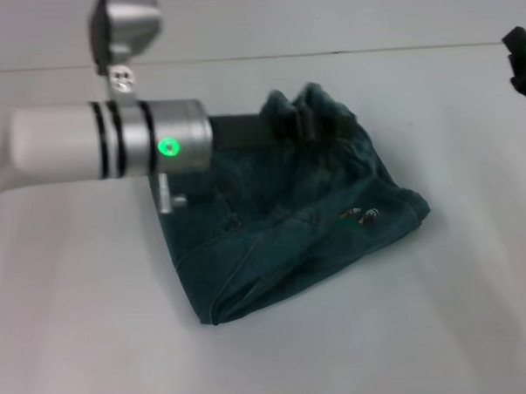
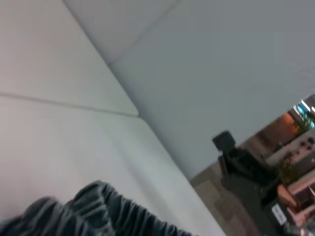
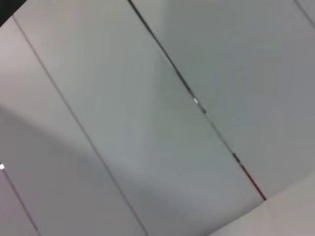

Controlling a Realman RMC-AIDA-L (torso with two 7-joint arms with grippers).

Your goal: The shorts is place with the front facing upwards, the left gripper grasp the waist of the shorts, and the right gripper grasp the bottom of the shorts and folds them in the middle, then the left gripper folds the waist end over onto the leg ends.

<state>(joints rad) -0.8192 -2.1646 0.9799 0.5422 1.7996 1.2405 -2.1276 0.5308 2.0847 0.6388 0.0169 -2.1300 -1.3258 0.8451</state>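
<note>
1. My left arm (image 1: 112, 142) reaches in from 9 o'clock across the head view, its white and silver wrist lying level above the desk (image 1: 77, 327), with a green light (image 1: 167, 148) glowing on the wrist's end.
2. My left pincer (image 1: 299, 126) sits just past 12 o'clock of the middle of the view, pressed together on a bunched ridge of the shorts (image 1: 290, 222), which stands up around its dark fingers.
3. The shorts are dark teal denim, lying folded in a rough slab at the middle of the desk, one corner pointing to 6 o'clock and another to 3 o'clock.
4. The raised, gathered edge is at the 12 o'clock side of the shorts; the rest lies flat on the desk.
5. A small pale mark (image 1: 362, 214) shows on the cloth toward 3 o'clock.
6. In my left wrist view, gathered folds of the shorts (image 2: 98, 209) sit close under the camera, with pale desk (image 2: 59, 142) beyond them.
7. My right pincer (image 1: 523, 63) is at 2 o'clock at the edge of the head view, well apart from the shorts; I cannot tell whether it is spread or closed.
8. My right wrist view shows only pale surfaces.
</note>
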